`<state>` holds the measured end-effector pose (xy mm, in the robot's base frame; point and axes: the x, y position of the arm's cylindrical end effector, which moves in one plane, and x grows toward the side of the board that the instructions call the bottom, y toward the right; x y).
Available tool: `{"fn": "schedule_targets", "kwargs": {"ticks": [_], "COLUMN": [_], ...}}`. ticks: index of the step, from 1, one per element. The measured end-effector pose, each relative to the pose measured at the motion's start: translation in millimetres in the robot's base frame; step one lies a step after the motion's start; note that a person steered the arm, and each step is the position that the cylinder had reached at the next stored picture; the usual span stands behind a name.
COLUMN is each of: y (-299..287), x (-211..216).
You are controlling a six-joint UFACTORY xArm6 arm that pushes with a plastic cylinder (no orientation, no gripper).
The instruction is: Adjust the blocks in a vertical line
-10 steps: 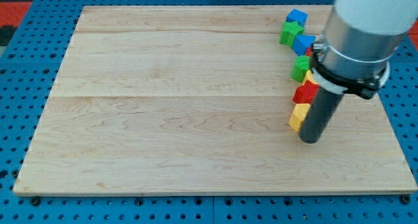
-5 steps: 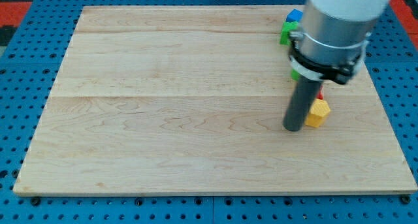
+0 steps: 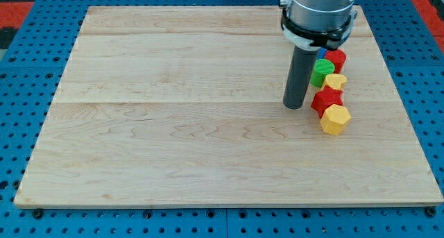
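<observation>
My tip (image 3: 294, 105) rests on the wooden board (image 3: 173, 127), just to the view's left of a red star-shaped block (image 3: 327, 99). Below that block lies a yellow hexagonal block (image 3: 336, 119). Above it come a small yellow block (image 3: 336, 81), a green round block (image 3: 321, 71) and a red round block (image 3: 336, 58). A sliver of a blue block (image 3: 322, 53) shows beside the rod. These blocks form a rough column at the board's right. The arm's body hides whatever lies higher up the column.
The board lies on a blue pegboard table (image 3: 21, 113). The arm's grey body (image 3: 319, 12) covers the board's upper right part.
My tip has moved from the column's right side to its left side and up the view. The yellow hexagonal block has shifted to the right.
</observation>
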<state>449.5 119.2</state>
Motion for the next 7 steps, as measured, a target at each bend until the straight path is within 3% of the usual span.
{"fn": "schedule_targets", "kwargs": {"ticks": [2,4,7], "y": [13.0,-14.9,1.4], "x": [-6.0,-76.2,-68.2]}}
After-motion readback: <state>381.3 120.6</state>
